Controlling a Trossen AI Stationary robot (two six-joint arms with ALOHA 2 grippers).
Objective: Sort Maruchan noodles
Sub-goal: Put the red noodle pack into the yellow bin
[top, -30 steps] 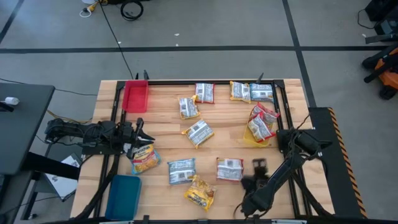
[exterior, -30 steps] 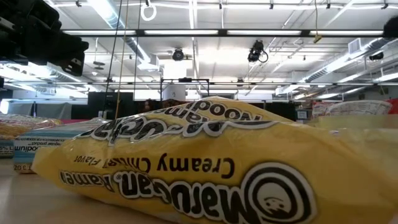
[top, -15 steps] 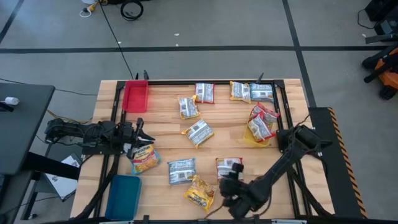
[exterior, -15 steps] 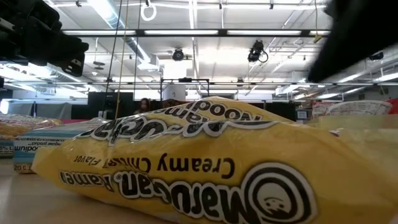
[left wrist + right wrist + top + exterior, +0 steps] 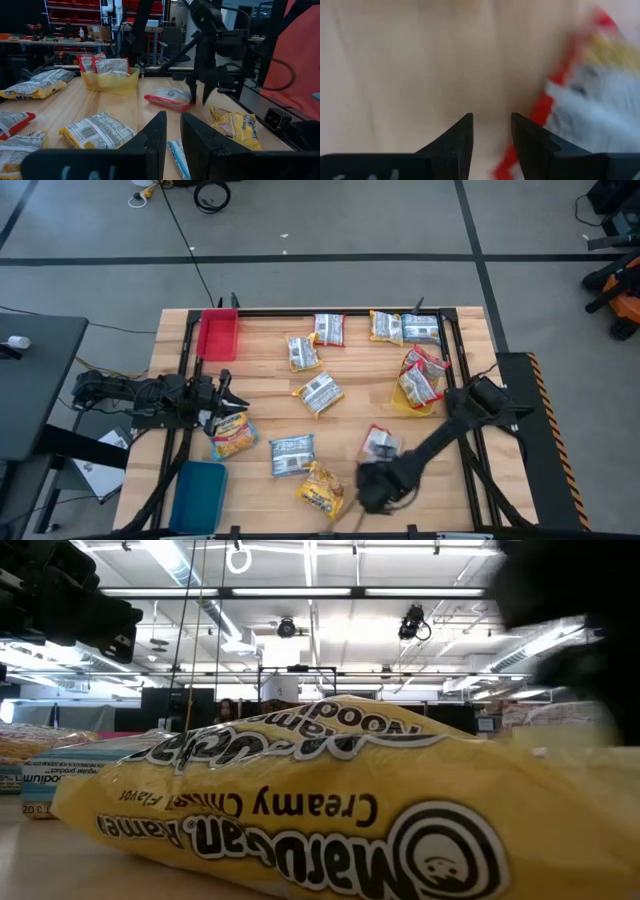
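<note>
Shifted red-edged packet (image 5: 380,444); right end effector (image 5: 372,488) narrow, empty; yellow tray (image 5: 408,402) holds red packets (image 5: 421,377).

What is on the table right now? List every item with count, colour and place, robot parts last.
Table: one, light wood, under everything.
Red tray: one, red, far left corner.
Blue tray: one, blue, near left corner.
Yellow tray: one, yellow, right side, holding two packets.
Red-edged packets: four, one at the far edge, two in the yellow tray, one by the right gripper.
Blue-edged packets: two, one far right, one near the middle.
Yellow-orange packets: about five, scattered from the far edge to the near edge.
Left gripper: one, dark, left side, fingers slightly apart, empty.
Right gripper: one, dark, near edge beside a red-edged packet, open, empty.
</note>
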